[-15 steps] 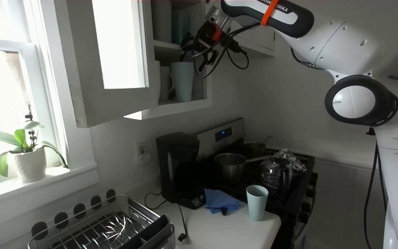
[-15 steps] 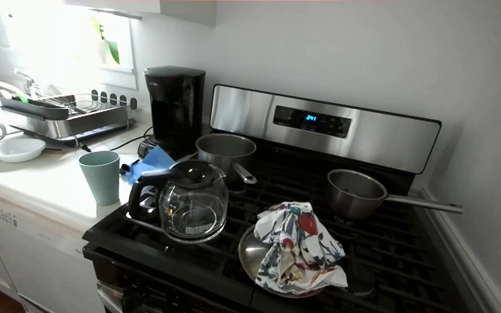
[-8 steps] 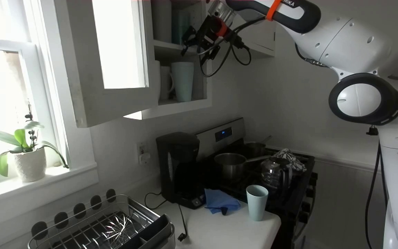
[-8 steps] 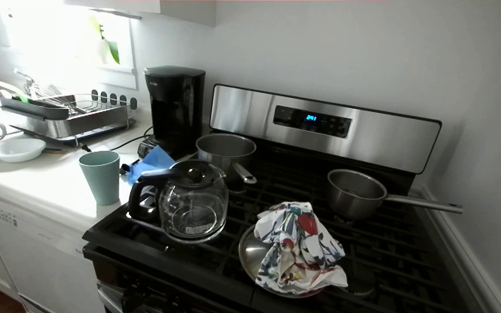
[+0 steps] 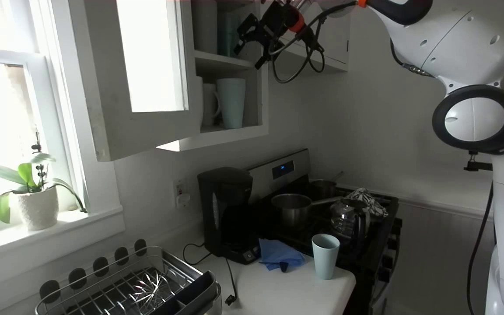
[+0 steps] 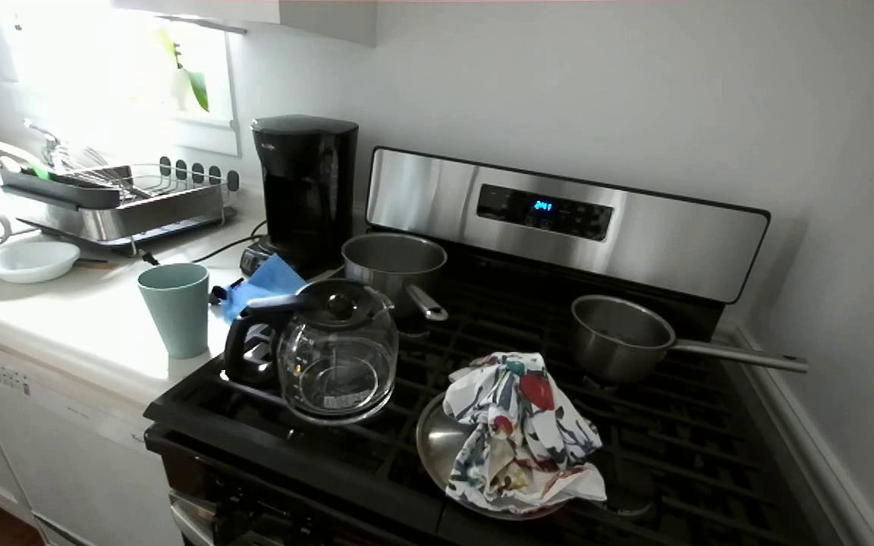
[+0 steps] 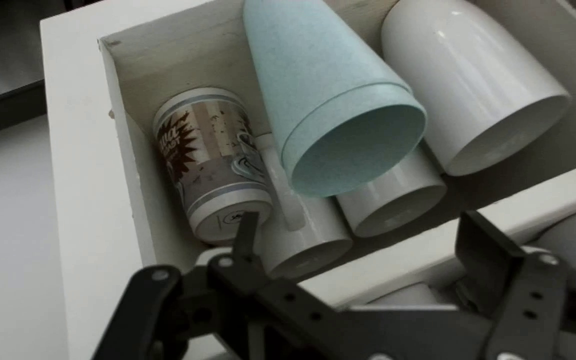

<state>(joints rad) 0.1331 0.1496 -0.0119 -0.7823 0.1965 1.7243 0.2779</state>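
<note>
With gripper (image 5: 248, 57) spread wide around nothing, hovers higher than a second ago at the open wall cabinet (image 5: 234, 137), leaving unheld the nested pale-blue tumblers (image 7: 325, 100) and printed mug (image 7: 213, 160) in the cabinet's lower compartment, with a black coffee maker (image 5: 223, 197) below it.

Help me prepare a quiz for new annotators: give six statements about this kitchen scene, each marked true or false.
1. The black two-fingered gripper is open, holding nothing. True.
2. The pale blue-green tapered cup on the white countertop stands upright. True.
3. The round clear-glass coffee pot stands on that countertop too. False: it is on the black-and-silver stove.
4. The tall white cupboard door is shut. False: it stands open.
5. The stove's rectangular digital display glows blue. True.
6. The floral white fabric cloth lies spread flat. False: it is heaped in folds.
</note>
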